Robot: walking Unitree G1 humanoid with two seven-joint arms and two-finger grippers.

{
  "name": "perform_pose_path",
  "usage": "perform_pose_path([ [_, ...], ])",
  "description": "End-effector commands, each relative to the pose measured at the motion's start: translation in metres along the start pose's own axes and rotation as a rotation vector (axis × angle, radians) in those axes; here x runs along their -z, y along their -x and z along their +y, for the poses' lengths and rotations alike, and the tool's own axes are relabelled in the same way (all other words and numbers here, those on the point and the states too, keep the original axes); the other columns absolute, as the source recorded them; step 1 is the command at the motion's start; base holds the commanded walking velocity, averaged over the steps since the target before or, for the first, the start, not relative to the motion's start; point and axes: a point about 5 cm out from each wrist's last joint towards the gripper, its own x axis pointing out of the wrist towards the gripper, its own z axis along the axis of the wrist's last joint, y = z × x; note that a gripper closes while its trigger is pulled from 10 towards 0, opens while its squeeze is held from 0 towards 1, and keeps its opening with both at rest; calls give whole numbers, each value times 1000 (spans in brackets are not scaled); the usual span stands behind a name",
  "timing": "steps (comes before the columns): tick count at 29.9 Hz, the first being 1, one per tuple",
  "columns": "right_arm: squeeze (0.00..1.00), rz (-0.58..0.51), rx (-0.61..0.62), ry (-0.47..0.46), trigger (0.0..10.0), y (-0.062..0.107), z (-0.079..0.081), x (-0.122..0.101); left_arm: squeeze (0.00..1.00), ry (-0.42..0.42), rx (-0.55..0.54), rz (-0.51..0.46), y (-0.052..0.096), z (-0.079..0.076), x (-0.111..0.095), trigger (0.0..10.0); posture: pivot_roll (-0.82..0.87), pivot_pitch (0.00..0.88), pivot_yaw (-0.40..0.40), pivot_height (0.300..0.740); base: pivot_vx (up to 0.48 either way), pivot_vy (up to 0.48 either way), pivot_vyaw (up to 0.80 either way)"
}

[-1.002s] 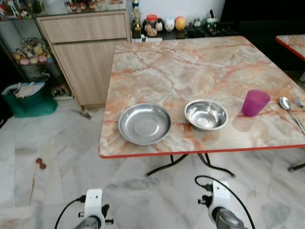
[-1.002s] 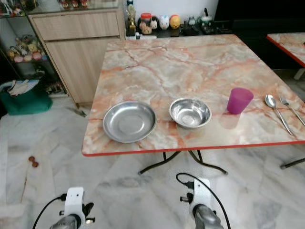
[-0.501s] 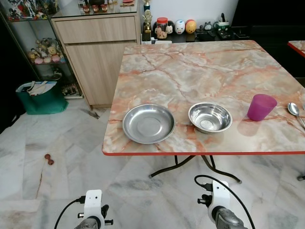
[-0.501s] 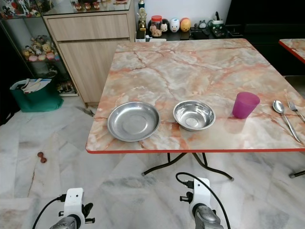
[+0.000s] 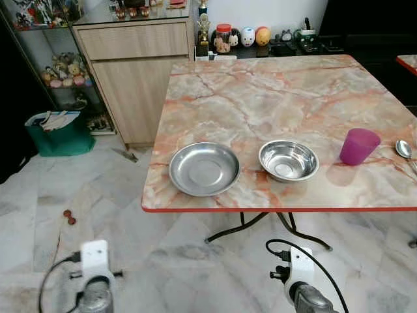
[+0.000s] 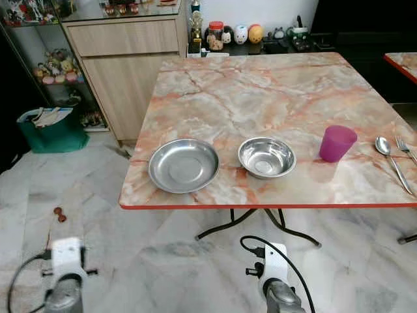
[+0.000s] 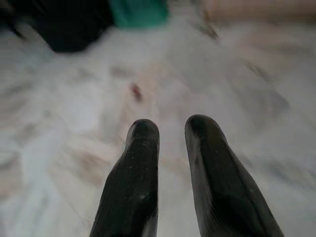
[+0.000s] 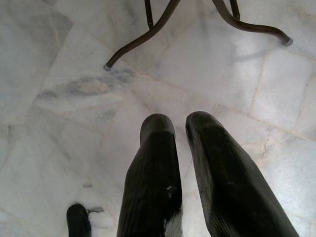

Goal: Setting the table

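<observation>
On the marble surface [image 6: 273,98], near its front edge: a steel plate [image 6: 184,165], just beside it a steel bowl [image 6: 266,157], further right a purple cup [image 6: 337,143], then a spoon [image 6: 389,157] and fork [image 6: 408,149] by the right edge. Below, over the pale floor [image 8: 64,94]: left pincer [image 7: 170,131] and right pincer [image 8: 180,126], each with fingers close together, a narrow gap between, clamped on nothing.
</observation>
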Motion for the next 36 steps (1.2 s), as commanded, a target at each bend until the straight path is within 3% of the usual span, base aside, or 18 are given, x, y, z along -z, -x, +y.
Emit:
perform_pose_path([
  [1, 0, 7, -3, -6, 10000, 0, 2, 2, 0, 15, -18, -157, -13, -1, -37, 10000, -42, 0, 49, 740, 0, 0, 0],
  [2, 0, 6, -2, -7, 10000, 0, 1, 2, 0, 30, -14, -246, -19, -4, -61, 10000, -42, 0, 49, 740, 0, 0, 0],
  [3, 0, 6, -2, -7, 10000, 0, 1, 2, 0, 30, -14, -246, -19, -4, -61, 10000, -42, 0, 49, 740, 0, 0, 0],
  [6, 0, 6, 1, -9, 10000, 0, 1, 2, 0, 55, 33, -419, -26, -17, -110, 10000, -47, 0, 53, 740, 0, 0, 0],
  [7, 0, 4, 2, -13, 10000, 0, 1, 2, 0, 35, 94, -505, -26, -29, -134, 10000, -47, 0, 53, 740, 0, 0, 0],
  [10, 0, 4, 3, -15, 10000, 0, 1, 2, 0, 45, 238, -597, -20, -52, -161, 10000, -51, 0, 55, 740, 0, 0, 0],
  [13, 0, 4, 4, -16, 10000, 0, 2, 2, 0, 62, 365, -587, -14, -72, -170, 10000, -48, 0, 57, 740, 0, 0, 0],
  [16, 0, 6, 5, -18, 10000, 0, 2, 2, 0, 174, 449, -518, -9, -90, -173, 10000, -48, 0, 59, 740, 0, 0, 0],
  [17, 0, 6, 5, -20, 10000, 0, 2, 2, 0, 249, 448, -439, -11, -95, -169, 10000, -48, 0, 59, 740, 0, 0, 0],
  [21, 0, 7, 5, -19, 10000, 0, 3, 2, 0, 347, 461, -386, -11, -100, -170, 10000, -50, 0, 61, 740, 0, 0, 0],
  [22, 0, 7, 5, -20, 10000, 0, 3, 2, 663, 376, 459, -369, -11, -101, -171, 10000, -50, 0, 61, 740, 0, 0, 0],
  [23, 0, 7, 4, -22, 10000, 0, 3, 2, 1000, 426, 452, -318, -12, -105, -170, 10000, -51, 0, 63, 740, 0, 0, 0],
  [27, 0, 6, 5, -25, 10000, 0, 4, 2, 1000, 517, 454, -237, -14, -111, -171, 10000, -50, 0, 66, 740, 0, 0, 0],
  [31, 0, 8, 6, -26, 10000, 0, 4, 2, 1000, 551, 472, -199, -15, -117, -174, 10000, -50, 0, 66, 740, 0, 0, 0],
  [36, 0, 10, 4, -26, 10000, 0, 4, 2, 1000, 501, 510, -108, -16, -129, -168, 10000, -49, 0, 67, 740, 0, 0, 0],
])
